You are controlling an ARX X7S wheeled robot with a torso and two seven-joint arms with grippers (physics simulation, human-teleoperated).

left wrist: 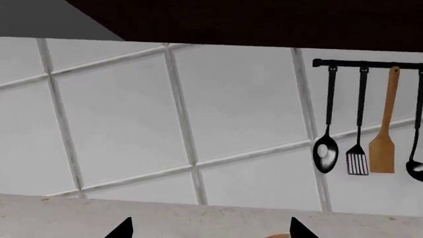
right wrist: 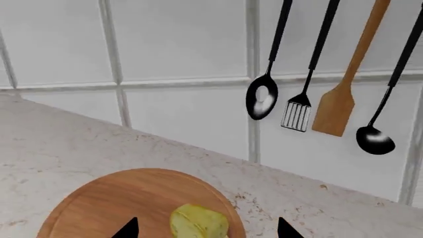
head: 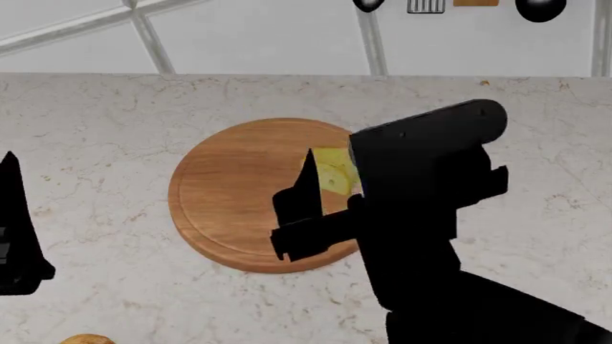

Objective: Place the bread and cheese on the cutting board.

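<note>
Right gripper (head: 320, 208) hangs over the cutting board (head: 239, 193) at frame centre in the head view, fingers spread either side of the cheese (head: 333, 172), which sits on the board's right part; contact can't be judged. Right wrist view shows the wedge between its finger tips, plus the hanging spoon (right wrist: 262, 97), slotted turner (right wrist: 296, 114) and wooden spatula (right wrist: 338, 106) on the tiled wall. Bread (head: 88, 339) peeks in at the lower-left edge. Left gripper (left wrist: 208, 229) shows two parted tips over bare counter (head: 86, 136).
</note>
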